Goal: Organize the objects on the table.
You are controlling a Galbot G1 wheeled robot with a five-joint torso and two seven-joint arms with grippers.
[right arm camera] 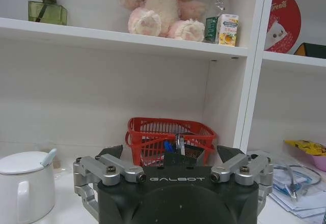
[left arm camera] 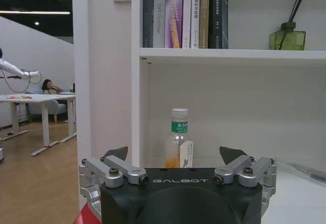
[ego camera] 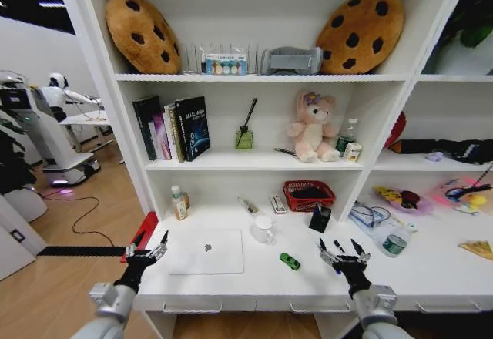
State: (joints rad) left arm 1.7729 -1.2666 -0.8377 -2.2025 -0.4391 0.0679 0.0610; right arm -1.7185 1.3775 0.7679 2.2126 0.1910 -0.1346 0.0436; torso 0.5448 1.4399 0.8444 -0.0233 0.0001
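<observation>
A closed silver laptop [ego camera: 206, 250] lies on the white table [ego camera: 254, 286] at the front left. A tiny green toy car [ego camera: 290, 261] sits to its right. My left gripper [ego camera: 146, 250] hovers open at the table's left end, beside the laptop. In the left wrist view this gripper [left arm camera: 174, 155] faces a small bottle [left arm camera: 179, 132] of orange liquid by the shelf wall. My right gripper [ego camera: 343, 253] hangs open over the table front, right of the car. A clear bottle [ego camera: 394, 241] lies further right. The right gripper [right arm camera: 170, 152] faces a black pen holder [right arm camera: 178, 151].
A white lidded mug [ego camera: 263, 229] stands to the right of the laptop, and a red mesh basket [ego camera: 309, 195] sits at the back. Shelves above hold books [ego camera: 173, 129], a reed diffuser [ego camera: 244, 137] and a pink plush bear [ego camera: 312, 127]. Papers and glasses [ego camera: 370, 217] lie to the right.
</observation>
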